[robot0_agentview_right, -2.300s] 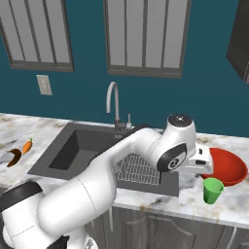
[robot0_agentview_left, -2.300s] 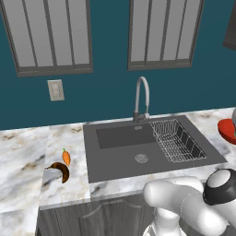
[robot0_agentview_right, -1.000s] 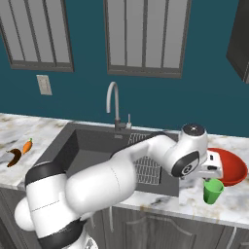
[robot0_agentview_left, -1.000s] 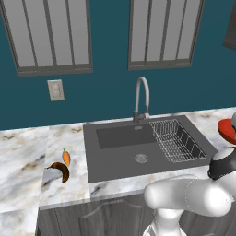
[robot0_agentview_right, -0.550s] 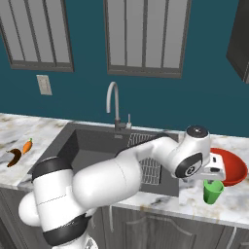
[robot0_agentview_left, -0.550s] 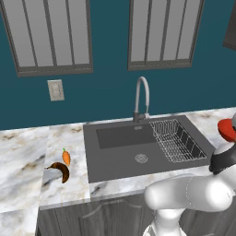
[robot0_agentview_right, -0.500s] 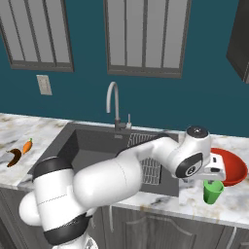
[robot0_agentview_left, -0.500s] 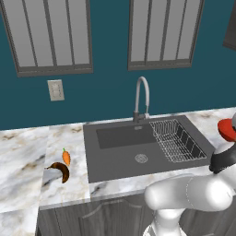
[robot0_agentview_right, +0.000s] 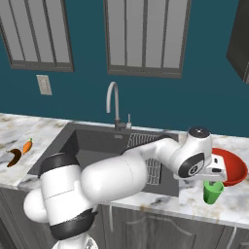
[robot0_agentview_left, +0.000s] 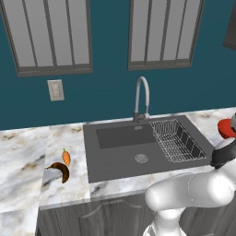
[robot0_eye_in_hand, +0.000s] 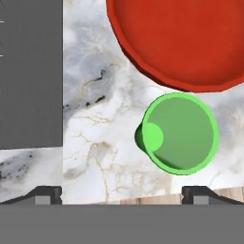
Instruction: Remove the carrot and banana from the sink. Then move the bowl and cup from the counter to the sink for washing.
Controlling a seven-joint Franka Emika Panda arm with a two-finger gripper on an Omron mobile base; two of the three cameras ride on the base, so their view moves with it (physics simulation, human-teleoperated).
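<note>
The green cup stands upright on the marble counter, just in front of the red bowl. My gripper hangs open straight above, the cup well right of its middle. From the right base view the gripper sits directly over the cup, beside the bowl. The orange carrot and the dark brown banana lie on the counter left of the sink. Nothing lies in the dark basin.
A wire rack fills the sink's right part and a curved steel faucet stands behind it. The counter's front edge runs close below the cup. My arm stretches across the sink's front right corner.
The hand has shifted slightly right and come down over the cup. In the last half second it barely moved. Jaws stayed open.
</note>
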